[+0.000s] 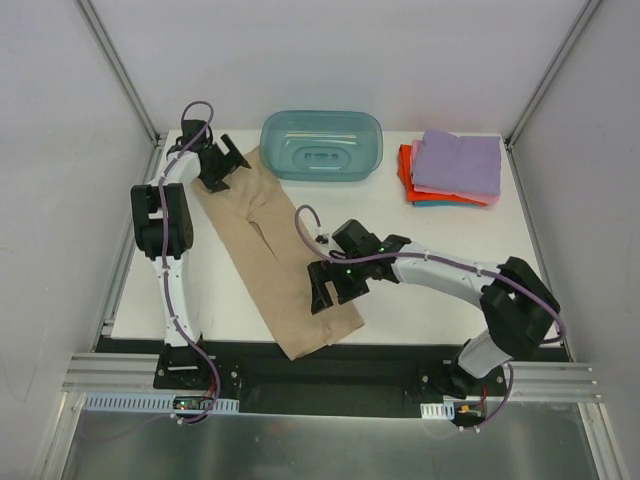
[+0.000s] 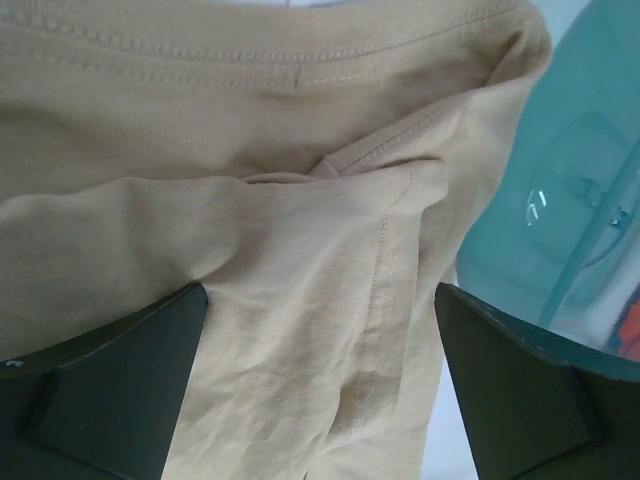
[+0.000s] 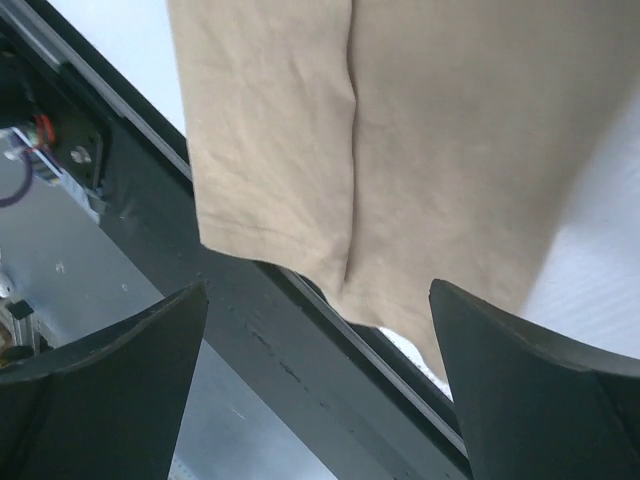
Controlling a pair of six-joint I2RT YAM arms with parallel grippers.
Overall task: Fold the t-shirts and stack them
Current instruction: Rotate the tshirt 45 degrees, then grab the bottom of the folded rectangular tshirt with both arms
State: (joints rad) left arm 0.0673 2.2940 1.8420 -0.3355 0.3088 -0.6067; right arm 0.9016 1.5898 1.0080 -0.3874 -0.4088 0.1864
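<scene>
The tan-beige t-shirt (image 1: 268,250) lies folded into a long strip running from the back left to the table's front edge, its hem hanging over the black rail. My left gripper (image 1: 222,160) is open, just above the shirt's far end beside the tub; its view shows the sleeve seam (image 2: 385,250) between the jaws. My right gripper (image 1: 335,288) is open over the shirt's near end; its view shows the hem (image 3: 300,200) and the rail. A stack of folded shirts (image 1: 455,165), lilac on top with pink, orange-red and teal below, sits at the back right.
A translucent teal plastic tub (image 1: 322,145) stands at the back centre, close to my left gripper, and shows in the left wrist view (image 2: 560,190). The black front rail (image 3: 250,340) runs below the shirt's hem. White walls enclose the table.
</scene>
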